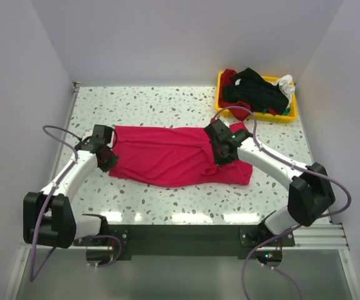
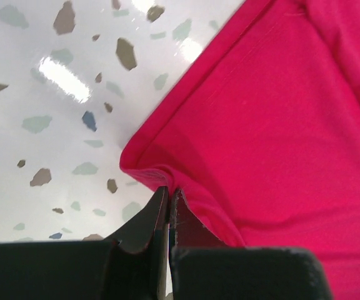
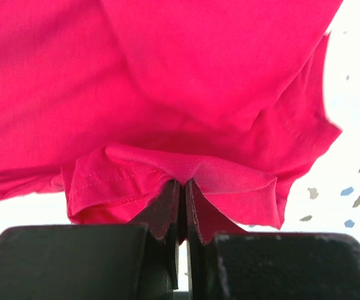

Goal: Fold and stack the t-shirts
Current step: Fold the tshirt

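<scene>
A crimson-pink t-shirt lies spread across the middle of the table, partly folded. My left gripper is shut on its left edge; in the left wrist view the fingertips pinch the shirt's folded corner. My right gripper is shut on the shirt's right part and lifts it; in the right wrist view the jaws pinch a hemmed fold that hangs over them. Black, dark red, white and green shirts are heaped in a bin at the back right.
A yellow plastic bin stands at the table's back right corner. The terrazzo table is bounded by white walls at the left, back and right. The arms' bases sit on a dark rail at the near edge.
</scene>
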